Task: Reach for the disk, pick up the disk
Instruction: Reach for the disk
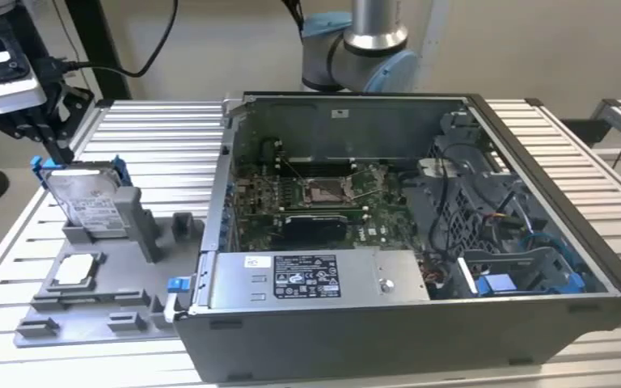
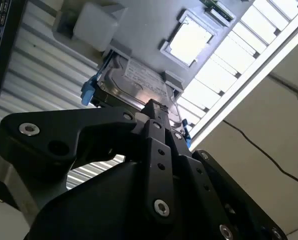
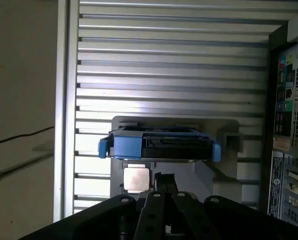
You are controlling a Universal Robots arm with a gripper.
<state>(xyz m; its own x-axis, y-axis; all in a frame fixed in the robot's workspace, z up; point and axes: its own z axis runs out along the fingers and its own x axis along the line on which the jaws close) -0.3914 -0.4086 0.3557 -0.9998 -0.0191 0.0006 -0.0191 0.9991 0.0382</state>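
**Hovering at the disk, nothing gripped**

- Claw (image 1: 57, 149): fingers pressed together, nothing between them. In both wrist views the two fingers meet in one narrow tip (image 2: 151, 106) (image 3: 164, 179).
- Exterior view: the claw sits near 11 o'clock of the disk (image 1: 86, 202), its tip just above the upper corner of the blue carrier frame (image 1: 41, 168). Can't tell whether it touches. No grip on the disk.
- The disk stands on edge, leaning back a little, in a slot of the grey fixture (image 1: 127, 267). Its white label faces the camera in the exterior view.
- First wrist view: the disk (image 3: 161, 145) shows edge-on with the blue frame wrapped round both ends.
- Second wrist view: the metal face and label (image 2: 139, 87) sit just past the fingertip.
- Processor chip (image 1: 77, 269) lies flat in its own pocket of the same fixture. It is at 6 o'clock of the disk in the exterior view and close to it, but apart.
- The fixture rests on the slatted aluminium worktop (image 1: 159, 137), at 9 o'clock of the open PC case (image 1: 397, 331) and right beside it.
- Inside the case, the power supply (image 1: 310, 279) is along the near wall and the motherboard (image 1: 322, 194) is behind it.
- Arm base (image 1: 365, 48) stands at 12 o'clock of the case.
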